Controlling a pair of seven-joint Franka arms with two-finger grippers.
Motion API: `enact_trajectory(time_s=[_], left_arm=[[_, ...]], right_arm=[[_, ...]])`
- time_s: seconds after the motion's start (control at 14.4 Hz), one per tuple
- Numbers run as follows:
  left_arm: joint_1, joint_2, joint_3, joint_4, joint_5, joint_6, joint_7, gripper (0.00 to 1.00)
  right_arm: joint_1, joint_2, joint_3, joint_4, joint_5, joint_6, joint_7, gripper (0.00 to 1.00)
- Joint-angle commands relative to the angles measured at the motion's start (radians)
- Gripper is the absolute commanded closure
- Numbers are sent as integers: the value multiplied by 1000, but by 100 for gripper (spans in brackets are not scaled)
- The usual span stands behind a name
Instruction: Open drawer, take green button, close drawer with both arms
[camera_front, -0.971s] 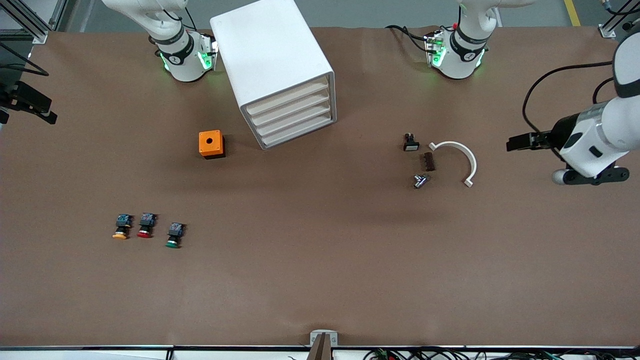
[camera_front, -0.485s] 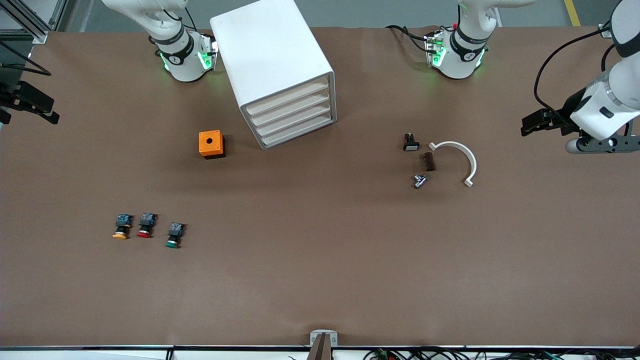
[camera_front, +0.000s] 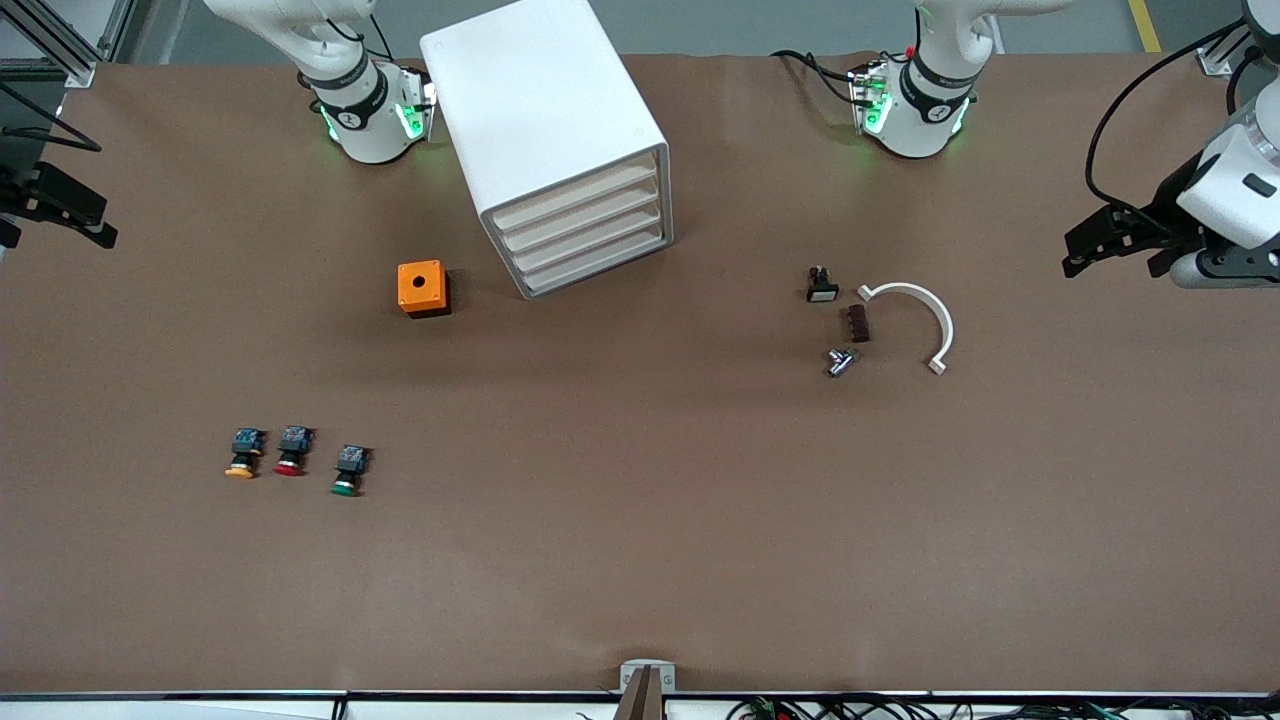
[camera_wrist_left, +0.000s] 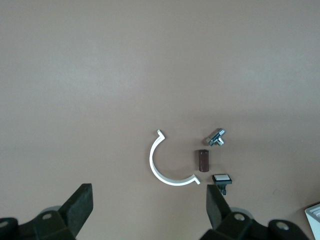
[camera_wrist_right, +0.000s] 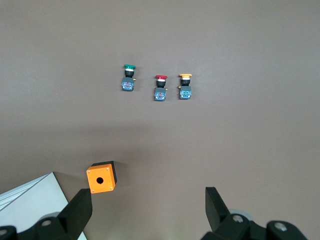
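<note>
White rounded cabinet (camera_front: 556, 140) with its third cream-fronted drawer (camera_front: 592, 240) shut, green-capped push button (camera_front: 347, 471) on the brown table (camera_front: 640, 520) (beside red and orange ones), left gripper (camera_front: 1105, 240) and right gripper (camera_wrist_right: 147, 212) jaws wide, empty.

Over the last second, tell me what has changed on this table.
The left arm's end effector, open and empty, swung away from the white curved clip toward its own end of the table, away from the front camera. Nothing was grasped or released. The right end effector, the cabinet with all drawers shut and the green button stayed put.
</note>
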Motion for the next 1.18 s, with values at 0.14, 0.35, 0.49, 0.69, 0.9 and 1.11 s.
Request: enact_trajectory(time_s=[0.14, 0.35, 0.49, 0.69, 0.9, 1.11], left_arm=[[4, 32, 0, 79, 21, -60, 16, 0], [5, 27, -1, 108, 10, -114, 16, 0], [-7, 32, -1, 127, 10, -136, 6, 0], [-5, 29, -3, 130, 10, -154, 7, 0], [-1, 24, -1, 133, 10, -179, 13, 0], [-1, 23, -1, 133, 10, -202, 15, 0]], right_arm=[[-3, -18, 1, -11, -5, 2, 8, 0], [-3, -18, 1, -11, -5, 7, 8, 0], [-5, -18, 1, -11, -7, 7, 8, 0], [-5, -18, 1, -11, -7, 9, 8, 0], [-5, -18, 1, -11, -7, 9, 19, 0], [-6, -18, 1, -11, -7, 6, 35, 0]])
